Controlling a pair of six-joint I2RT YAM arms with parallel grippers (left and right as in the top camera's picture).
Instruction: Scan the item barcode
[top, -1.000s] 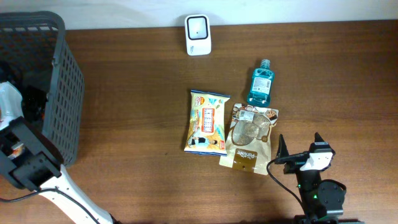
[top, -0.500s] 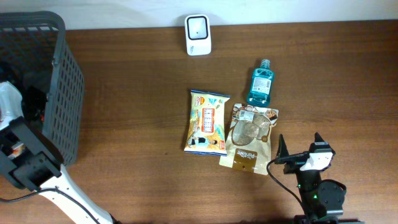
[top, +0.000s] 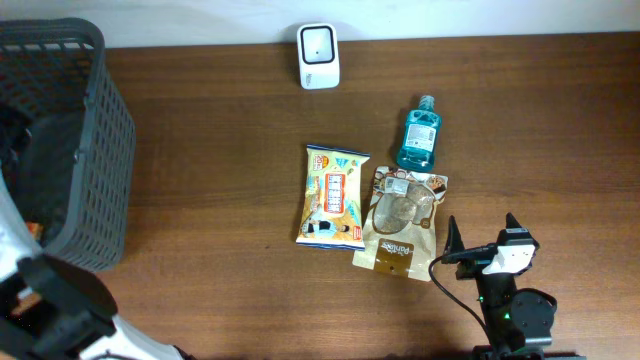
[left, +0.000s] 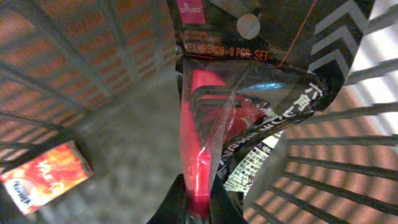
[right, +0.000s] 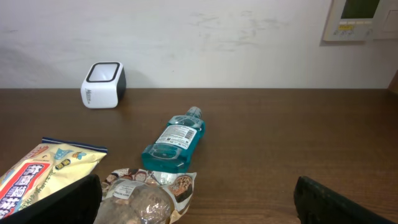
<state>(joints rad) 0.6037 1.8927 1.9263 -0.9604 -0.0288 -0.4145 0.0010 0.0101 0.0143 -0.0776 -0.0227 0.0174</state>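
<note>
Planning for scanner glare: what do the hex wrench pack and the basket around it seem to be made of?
Hex wrench pack: clear glossy plastic film, going by the bright creased reflections, over a red holder that is probably plastic. Basket: grey lattice walls with a matte, moulded look, likely rigid plastic.

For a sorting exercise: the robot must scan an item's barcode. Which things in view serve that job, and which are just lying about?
In the job: hex wrench set, left gripper, scanner, basket.
Lying about: snack packet, brown pouch, mouthwash bottle, orange box.
</note>
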